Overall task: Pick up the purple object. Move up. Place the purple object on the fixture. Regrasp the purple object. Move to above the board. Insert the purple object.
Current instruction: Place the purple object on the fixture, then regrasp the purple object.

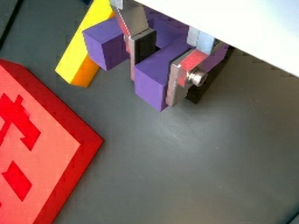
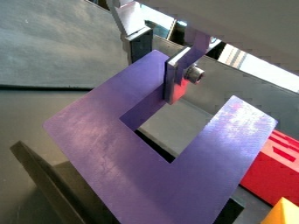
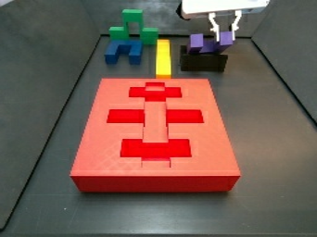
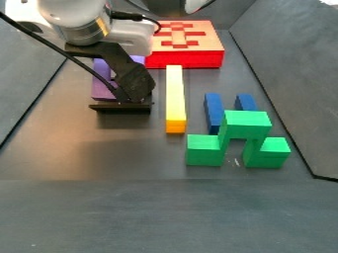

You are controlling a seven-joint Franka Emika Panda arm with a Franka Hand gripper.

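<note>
Slippage is my main worry: if I let go of the prong at a bad angle, the purple object point(image 3: 205, 43) could tip off the fixture point(image 3: 206, 62) or end up crooked for the insertion later.

Reading a side view from left to right, I see stepped green blocks point(image 3: 130, 25) over blue blocks point(image 3: 121, 48), matte plastic with sharp edges. Next is the long yellow bar point(image 3: 164, 56), then the black boxy fixture with the purple U-shaped piece seated on top. In front lies the board point(image 3: 155, 134), a flat red slab with cross and bar recesses.

The gripper point(image 1: 160, 59) sits at the purple piece; in a wrist view its silver fingers point(image 1: 180, 77) flank one prong and pinch it.
</note>
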